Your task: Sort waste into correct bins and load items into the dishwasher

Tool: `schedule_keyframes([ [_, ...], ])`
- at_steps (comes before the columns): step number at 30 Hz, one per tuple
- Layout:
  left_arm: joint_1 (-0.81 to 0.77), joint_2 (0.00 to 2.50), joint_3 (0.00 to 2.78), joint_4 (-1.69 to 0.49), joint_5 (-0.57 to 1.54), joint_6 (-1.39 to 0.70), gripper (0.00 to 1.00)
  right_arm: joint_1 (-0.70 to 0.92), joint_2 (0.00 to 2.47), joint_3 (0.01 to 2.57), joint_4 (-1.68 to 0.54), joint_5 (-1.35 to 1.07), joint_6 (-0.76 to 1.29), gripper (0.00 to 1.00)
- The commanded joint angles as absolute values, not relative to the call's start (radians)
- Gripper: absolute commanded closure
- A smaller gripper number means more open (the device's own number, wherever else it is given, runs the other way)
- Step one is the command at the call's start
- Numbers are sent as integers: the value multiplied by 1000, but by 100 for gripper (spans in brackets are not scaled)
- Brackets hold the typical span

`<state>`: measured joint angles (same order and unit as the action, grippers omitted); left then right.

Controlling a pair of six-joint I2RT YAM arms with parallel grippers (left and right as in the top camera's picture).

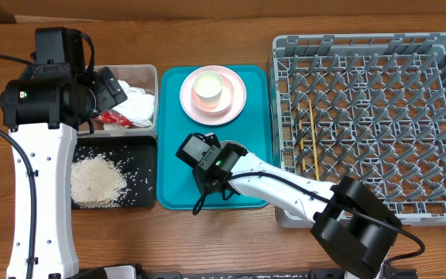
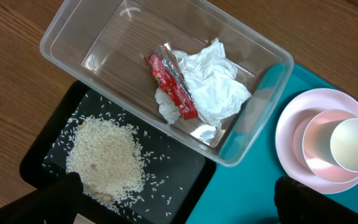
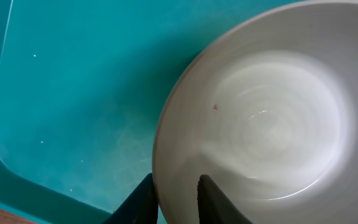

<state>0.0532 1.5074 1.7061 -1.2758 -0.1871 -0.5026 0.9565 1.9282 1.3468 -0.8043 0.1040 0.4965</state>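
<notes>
1. Right claw (image 3: 174, 194) is clenched on the rim of a whitish bowl (image 3: 272, 118) sitting on the teal tray (image 3: 73, 93).
2. Left claw (image 2: 185, 199) hangs spread wide above the clear tub (image 2: 73, 37) and black tray (image 2: 48, 149).

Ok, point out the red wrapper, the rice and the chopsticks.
red wrapper (image 2: 173, 89): left wrist view, middle of the red strip.
rice (image 2: 107, 155): left wrist view, centre of the heap.
chopsticks (image 1: 313, 151): overhead view, mid-shaft of the plainer stick.
</notes>
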Motion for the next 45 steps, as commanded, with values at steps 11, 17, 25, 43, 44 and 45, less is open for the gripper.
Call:
schedule_keyframes([
  [11,56,1511,1711,-1275,-186,-505,0,962,1942,1341,-801,104,498,77],
  [17,56,1511,1711,-1275,-186,-505,0,962,1942,1341,-802,104,498,80],
  [25,56,1511,1711,-1275,-186,-505,0,962,1942,1323,-800,104,498,80],
  [43,56,1511,1711,-1275,-186,-505,0,958,1942,1321,-804,70,496,96],
  [44,56,1511,1711,-1275,-186,-505,0,958,1940,1325,-809,57,479,96],
  [45,56,1511,1711,-1275,-186,-505,0,958,1939,1332,-814,44,461,96],
])
